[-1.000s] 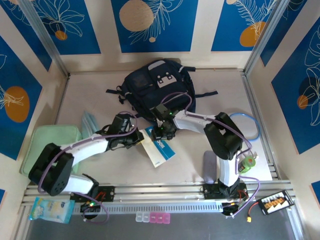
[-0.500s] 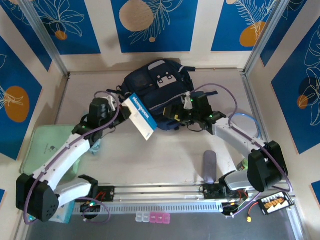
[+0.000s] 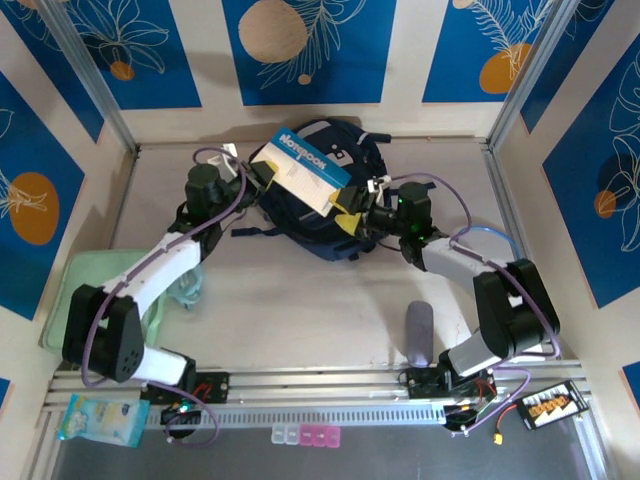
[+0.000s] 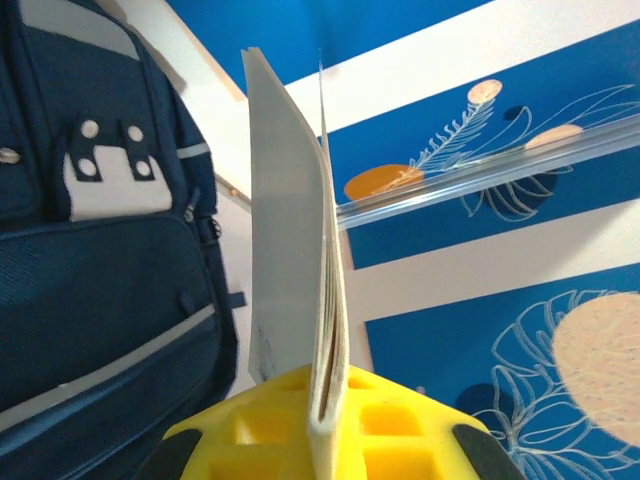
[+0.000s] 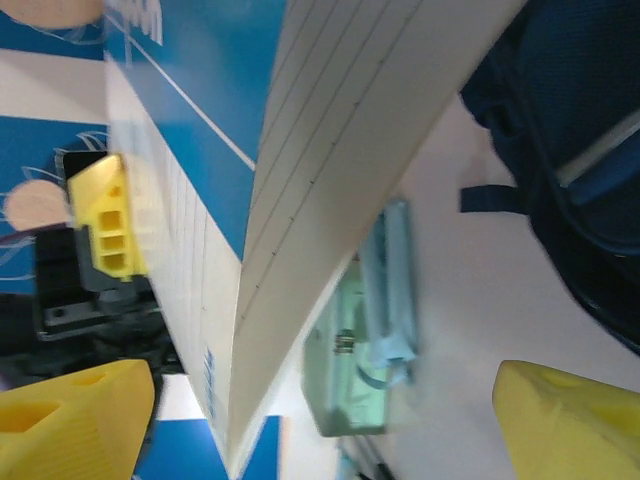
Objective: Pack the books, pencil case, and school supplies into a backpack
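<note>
The white-and-blue notebook [image 3: 310, 170] hangs tilted over the navy backpack [image 3: 320, 215], which lies at the back of the table. My left gripper [image 3: 262, 172] is shut on the notebook's left edge. In the left wrist view the notebook [image 4: 295, 230] stands edge-on, pinched in the left gripper [image 4: 325, 425], with the backpack [image 4: 90, 280] to the left. My right gripper [image 3: 352, 215] is open at the notebook's lower right corner. In the right wrist view the right gripper [image 5: 320, 430] gapes wide, and the notebook [image 5: 330, 130] fans apart above it. The grey pencil case [image 3: 420, 335] lies at the front right.
A pale-green flat box [image 3: 90, 290] with a light blue item [image 3: 186, 285] beside it sits at the left. A blue hoop [image 3: 495, 250] lies at the right. A printed packet [image 3: 98, 420] rests off the table's front left corner.
The left gripper has lifted the notebook off the table's middle and swung it back over the backpack. The right gripper has opened wide and moved in to the notebook's right end.
</note>
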Motion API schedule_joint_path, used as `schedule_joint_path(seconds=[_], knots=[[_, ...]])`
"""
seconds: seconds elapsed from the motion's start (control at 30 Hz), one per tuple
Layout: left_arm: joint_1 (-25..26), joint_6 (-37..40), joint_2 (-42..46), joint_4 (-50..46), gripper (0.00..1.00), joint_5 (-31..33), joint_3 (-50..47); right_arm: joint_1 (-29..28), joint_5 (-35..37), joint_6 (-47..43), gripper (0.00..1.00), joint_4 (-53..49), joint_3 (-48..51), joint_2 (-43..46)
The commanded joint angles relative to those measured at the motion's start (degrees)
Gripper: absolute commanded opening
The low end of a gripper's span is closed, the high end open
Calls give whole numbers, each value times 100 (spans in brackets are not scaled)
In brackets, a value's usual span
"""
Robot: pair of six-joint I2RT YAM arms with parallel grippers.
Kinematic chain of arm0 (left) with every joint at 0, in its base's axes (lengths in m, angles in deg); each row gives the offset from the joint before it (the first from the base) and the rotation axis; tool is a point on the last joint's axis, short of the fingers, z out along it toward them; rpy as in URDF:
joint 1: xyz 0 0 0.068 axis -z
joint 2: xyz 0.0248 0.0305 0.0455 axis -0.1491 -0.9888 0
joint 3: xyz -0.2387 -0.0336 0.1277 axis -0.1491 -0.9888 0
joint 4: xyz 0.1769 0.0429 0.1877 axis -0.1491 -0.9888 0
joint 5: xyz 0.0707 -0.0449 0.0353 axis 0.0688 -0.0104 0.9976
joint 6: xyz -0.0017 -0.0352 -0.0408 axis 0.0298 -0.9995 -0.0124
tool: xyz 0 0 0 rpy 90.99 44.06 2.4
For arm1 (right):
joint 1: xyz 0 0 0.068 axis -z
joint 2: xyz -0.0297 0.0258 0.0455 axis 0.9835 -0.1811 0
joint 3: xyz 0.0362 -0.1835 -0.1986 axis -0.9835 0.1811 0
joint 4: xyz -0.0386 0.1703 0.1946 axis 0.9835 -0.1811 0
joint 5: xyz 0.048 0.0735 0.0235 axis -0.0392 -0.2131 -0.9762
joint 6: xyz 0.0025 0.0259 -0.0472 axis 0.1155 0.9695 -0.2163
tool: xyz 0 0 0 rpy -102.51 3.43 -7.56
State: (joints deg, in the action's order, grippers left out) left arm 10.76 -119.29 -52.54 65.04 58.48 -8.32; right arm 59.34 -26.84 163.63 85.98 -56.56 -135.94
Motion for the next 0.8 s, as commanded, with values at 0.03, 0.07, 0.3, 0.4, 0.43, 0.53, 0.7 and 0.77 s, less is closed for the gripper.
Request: schedule_joint_path(seconds=[0.03,0.07,0.3,0.4,0.43,0.53,0.7,0.77], knots=[[-43,-562,-66,878,0,-296,225,-47,-301,932,89,1266,-174,-370],[-43,-592,-64,902,0,-301,227,-82,-291,1043,89,1394,-204,-459],[-44,-644,52,858,0,-388,139,9,-3,1582,83,2018,-278,-710],[-44,-701,78,934,0,-404,34,15,-35,1739,79,2174,-497,-804],[-44,-706,71,939,0,-406,12,19,-76,1770,78,2188,-576,-834],[-41,-709,35,972,0,-445,-7,26,-83,1911,73,2321,-664,-896],[-43,-638,35,902,0,-409,-88,80,-16,1772,62,2385,-520,-763],[-41,-564,35,843,0,-421,-97,75,39,1580,60,2087,-460,-604]])
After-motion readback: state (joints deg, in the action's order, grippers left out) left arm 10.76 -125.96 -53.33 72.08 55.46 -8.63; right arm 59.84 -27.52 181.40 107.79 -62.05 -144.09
